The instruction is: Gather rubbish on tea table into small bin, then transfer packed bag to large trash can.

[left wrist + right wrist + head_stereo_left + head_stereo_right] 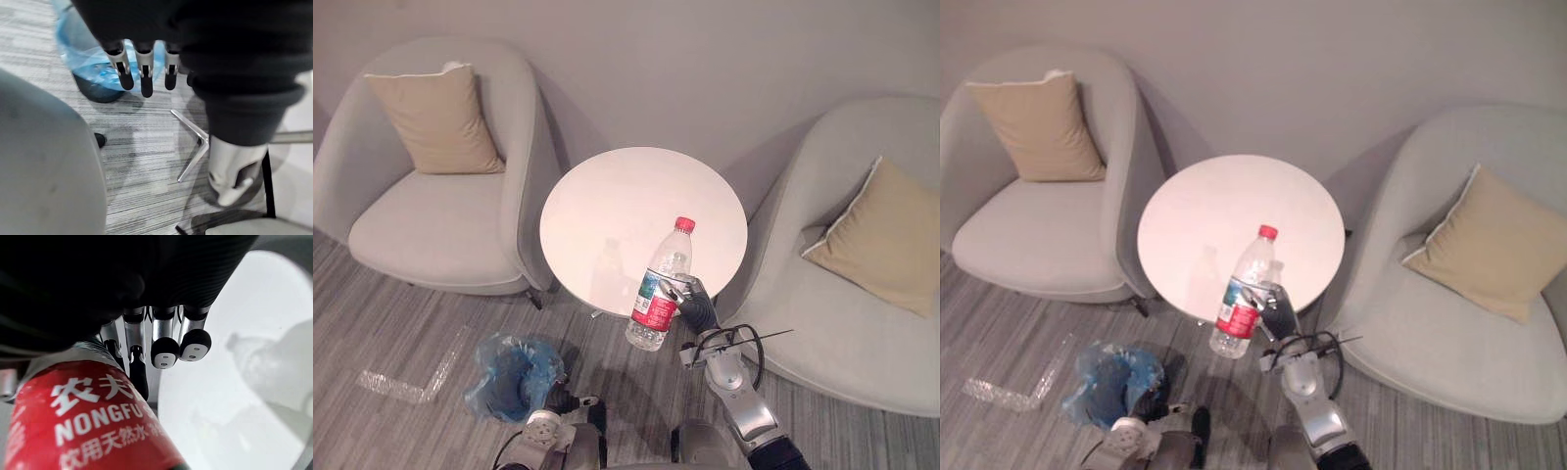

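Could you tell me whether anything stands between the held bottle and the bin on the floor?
Nothing visible does: the right hand holds the bottle over the table edge, the bin stands open lower left, the left hand beside it.

One plastic bottle (661,286), red-capped, over the table's near edge. One round white table (617,206). Two pale grey armchairs: the left armchair (431,211) off the table's left edge, the right armchair (847,313) off its right edge. Two tan cushions: the left cushion (435,117) and the right cushion (881,235), one per chair. One small bin (509,377) lined with a blue bag, on the floor off the table's near left edge. One L-shaped strip of tape (406,382) beside the bin. Two robot hands: the left hand (146,81) and the right hand (697,305).
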Controlling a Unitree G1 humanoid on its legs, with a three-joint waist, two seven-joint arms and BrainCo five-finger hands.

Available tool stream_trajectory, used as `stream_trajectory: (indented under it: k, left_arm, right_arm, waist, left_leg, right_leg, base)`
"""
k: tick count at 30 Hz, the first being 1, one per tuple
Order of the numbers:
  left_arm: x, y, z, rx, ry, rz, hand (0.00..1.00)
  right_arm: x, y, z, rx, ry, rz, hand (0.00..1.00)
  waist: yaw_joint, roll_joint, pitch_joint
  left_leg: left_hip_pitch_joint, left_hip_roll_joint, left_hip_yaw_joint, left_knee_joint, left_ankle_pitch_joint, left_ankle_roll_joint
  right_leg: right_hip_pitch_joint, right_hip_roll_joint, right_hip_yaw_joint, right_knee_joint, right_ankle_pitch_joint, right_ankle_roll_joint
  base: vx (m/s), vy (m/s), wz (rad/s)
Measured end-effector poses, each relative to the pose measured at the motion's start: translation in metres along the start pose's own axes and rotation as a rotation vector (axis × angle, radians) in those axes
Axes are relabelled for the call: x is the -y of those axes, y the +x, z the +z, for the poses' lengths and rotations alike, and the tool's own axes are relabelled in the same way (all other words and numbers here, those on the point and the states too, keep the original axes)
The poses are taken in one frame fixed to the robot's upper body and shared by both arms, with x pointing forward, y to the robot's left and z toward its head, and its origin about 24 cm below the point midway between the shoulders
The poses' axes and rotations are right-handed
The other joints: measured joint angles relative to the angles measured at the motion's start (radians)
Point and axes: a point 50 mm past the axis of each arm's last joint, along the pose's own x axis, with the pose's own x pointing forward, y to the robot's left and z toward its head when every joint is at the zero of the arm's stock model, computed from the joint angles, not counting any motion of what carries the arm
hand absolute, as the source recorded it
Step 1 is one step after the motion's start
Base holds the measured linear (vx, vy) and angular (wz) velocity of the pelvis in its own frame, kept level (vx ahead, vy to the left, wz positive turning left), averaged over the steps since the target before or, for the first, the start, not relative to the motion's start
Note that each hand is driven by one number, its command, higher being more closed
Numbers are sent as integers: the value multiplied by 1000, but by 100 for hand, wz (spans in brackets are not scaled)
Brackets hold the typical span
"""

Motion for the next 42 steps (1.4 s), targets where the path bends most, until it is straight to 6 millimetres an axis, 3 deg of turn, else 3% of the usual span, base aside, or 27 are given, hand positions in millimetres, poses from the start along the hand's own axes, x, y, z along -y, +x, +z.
stream_trajectory:
  k: [1, 5, 6, 7, 9, 11, 13, 15, 17, 19, 21, 25, 28, 30, 33, 34, 35, 37, 39, 40, 41, 42]
  left_arm:
    - [5, 1, 3, 8, -9, -8, 0]
    - [9, -1, 2, 5, -18, -16, 0]
    - [11, 0, 3, 10, -23, -21, 0]
    - [12, -1, 1, -1, -23, -23, 0]
    - [10, 0, 5, 16, -16, -22, 0]
    - [13, 0, 7, 23, -12, -30, 0]
    - [20, -4, 0, 7, -1, -48, 0]
    - [24, -4, 0, 10, 37, -69, 0]
    - [32, -5, 1, 7, 52, -89, 0]
    - [27, -5, 0, 11, 97, -92, 0]
    - [27, -6, -3, 5, 116, -96, 0]
    - [24, -6, -5, 2, 119, -86, 0]
    - [23, -7, -6, 0, 109, -78, 0]
    - [22, -7, -6, 3, 107, -76, 0]
    - [21, -8, -9, -6, 89, -68, 0]
    - [20, -8, -10, -10, 79, -64, 0]
    - [19, -9, -11, -13, 73, -60, 0]
    - [14, -8, -13, -30, 53, -43, 0]
    - [15, -8, -16, -48, 25, -35, 0]
    - [16, -8, -18, -57, 17, -36, 0]
    - [14, -8, -18, -59, 8, -26, 0]
    - [20, -8, -17, -66, -17, -30, 0]
  right_arm:
    - [2, 1, 0, 3, -9, -3, 100]
    - [9, -5, -7, -22, -34, -11, 100]
    - [11, -5, -7, -23, -36, -18, 100]
    - [13, -6, -9, -31, -41, -25, 100]
    - [18, -6, -10, -35, -39, -49, 100]
    - [29, -7, -14, -54, -48, -93, 100]
    - [35, -12, -21, -84, -52, -129, 100]
    - [36, -14, -23, -98, -47, -137, 100]
    - [38, -15, -24, -103, -33, -151, 100]
    - [31, -18, -26, -126, 12, -170, 100]
    - [27, -19, -26, -131, 35, -171, 100]
    - [25, -19, -26, -132, 38, -166, 100]
    - [18, -19, -25, -129, 40, -132, 100]
    - [15, -20, -30, -148, 37, -120, 100]
    - [14, -21, -35, -177, 31, -109, 100]
    - [14, -22, -36, -178, 27, -104, 100]
    - [14, -22, -36, -179, 24, -100, 100]
    - [8, -21, -36, -173, 5, -57, 100]
    - [7, -20, -41, -191, -5, -43, 100]
    - [7, -21, -44, -203, -9, -41, 100]
    - [7, -22, -45, -208, -10, -41, 100]
    - [11, -25, -48, -221, -28, -34, 100]
  waist:
    - [5, 33, 17]
    - [4, 63, 28]
    - [3, 74, 32]
    - [-1, 81, 29]
    - [-2, 72, 32]
    - [-15, 71, 33]
    - [-29, 98, 16]
    - [-30, 97, 14]
    - [-30, 112, 6]
    - [-22, 72, -6]
    - [-25, 61, -19]
    - [-17, 56, -31]
    - [-13, 57, -34]
    - [-13, 56, -34]
    - [-17, 56, -33]
    - [-21, 52, -32]
    - [-25, 57, -28]
    - [-25, 54, -24]
    - [-26, 71, -14]
    - [-28, 67, -17]
    - [-29, 49, -20]
    - [-32, 89, -20]
  left_leg:
    - [-8, 34, -24, -4, 25, -13]
    - [10, 70, -86, -81, 79, -31]
    - [14, 84, -69, -111, 75, -21]
    - [18, 107, -9, -162, 40, 12]
    - [-28, 97, 76, -87, 20, 70]
    - [-64, 68, 137, 79, 23, 104]
    - [-28, 115, 232, 253, -79, 90]
    - [27, 138, 262, 243, -142, 62]
    - [90, 135, 277, 114, -172, 22]
    - [110, 89, 268, 42, -162, 34]
    - [116, 63, 252, 34, -164, 43]
    - [108, 22, 242, 38, -190, 70]
    - [77, 6, 244, 85, -237, 85]
    - [67, -6, 228, 167, -288, 100]
    - [96, -30, 194, 186, -317, 113]
    - [126, -28, 161, 168, -318, 117]
    - [137, -28, 145, 158, -318, 118]
    - [188, -13, 98, 116, -318, 118]
    - [221, 11, 63, 97, -318, 117]
    - [228, 5, 53, 95, -318, 113]
    - [240, -11, 45, 92, -322, 100]
    - [252, 12, 26, 86, -329, 78]
  right_leg:
    - [22, 34, -19, -54, 25, -37]
    - [45, 81, -83, -71, 47, -64]
    - [44, 92, -103, -73, 55, -75]
    - [44, 85, -131, -97, 82, -92]
    - [27, 32, -187, -117, 98, -114]
    - [18, -16, -231, -137, 131, -98]
    - [24, -42, -286, -174, 164, -81]
    - [30, -57, -314, -197, 170, -70]
    - [34, -51, -328, -223, 197, -25]
    - [77, -61, -329, -302, 236, 2]
    - [105, -70, -313, -334, 246, 13]
    - [115, -96, -292, -357, 241, 31]
    - [96, -120, -287, -316, 204, 56]
    - [72, -148, -272, -190, 146, 71]
    - [33, -163, -229, -12, 131, 57]
    - [-23, -153, -184, 108, 109, 19]
    - [-38, -131, -162, 142, 74, 14]
    - [-84, -8, -126, 162, 11, -31]
    - [-131, 86, -136, 112, 8, -68]
    - [-141, 106, -137, -4, 69, -85]
    - [-140, 97, -142, -57, 179, -116]
    - [-110, 101, -179, -66, 175, -121]
  base:
    - [-174, -98, 7]
    - [-239, -131, 43]
    - [-293, -115, 57]
    - [-241, -56, 59]
    - [-255, -27, 81]
    - [-177, 1, 80]
    - [-117, 113, 69]
    - [-69, 189, 71]
    - [-32, 201, 61]
    - [10, 230, 49]
    - [11, 151, 31]
    - [23, 136, 15]
    - [86, 100, 6]
    - [185, 89, 11]
    - [235, 86, 40]
    - [277, 37, 60]
    - [333, -30, 65]
    - [248, -102, 58]
    - [244, -111, 58]
    - [315, -130, 70]
    - [283, -100, 72]
    - [309, -76, 46]
